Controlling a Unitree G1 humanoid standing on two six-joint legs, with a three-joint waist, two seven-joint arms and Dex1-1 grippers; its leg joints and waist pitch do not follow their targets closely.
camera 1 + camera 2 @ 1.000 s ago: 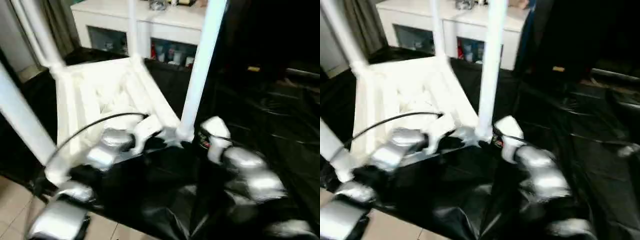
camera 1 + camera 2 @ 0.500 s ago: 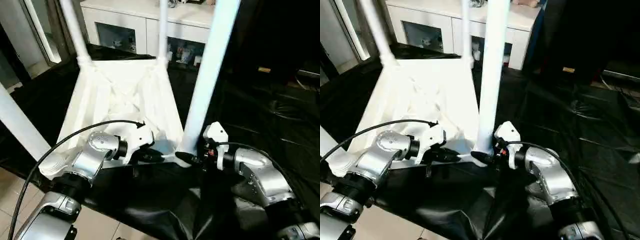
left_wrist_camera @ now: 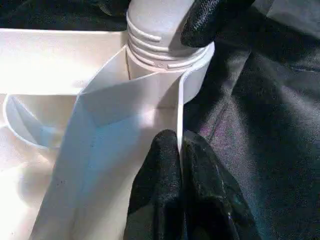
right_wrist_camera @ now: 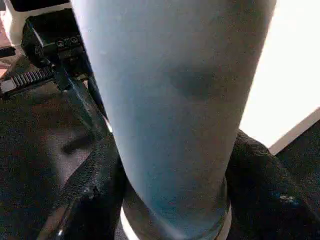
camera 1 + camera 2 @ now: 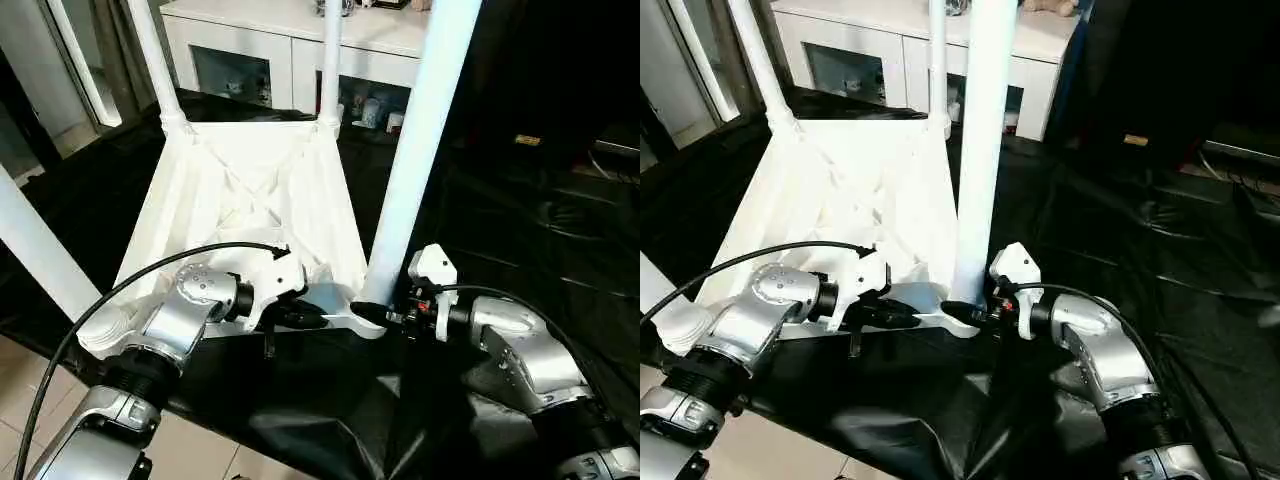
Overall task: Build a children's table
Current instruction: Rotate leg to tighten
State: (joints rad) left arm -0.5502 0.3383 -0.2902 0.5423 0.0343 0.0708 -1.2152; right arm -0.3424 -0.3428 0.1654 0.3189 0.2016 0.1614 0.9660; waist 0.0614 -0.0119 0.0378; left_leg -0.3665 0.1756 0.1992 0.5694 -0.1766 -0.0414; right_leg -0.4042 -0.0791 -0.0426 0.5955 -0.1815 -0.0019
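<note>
The right end effector clasps the near leg at its base, beside the left end effector pinching the tabletop rim; a sideways pull could tip the leg from its socket.

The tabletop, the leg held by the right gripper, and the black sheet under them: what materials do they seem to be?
Tabletop: likely moulded white plastic, thin ribs, slight sheen. Leg: probably smooth white plastic, ridged at its base. Black sheet: seems thin plastic film, glossy and wrinkled.
</note>
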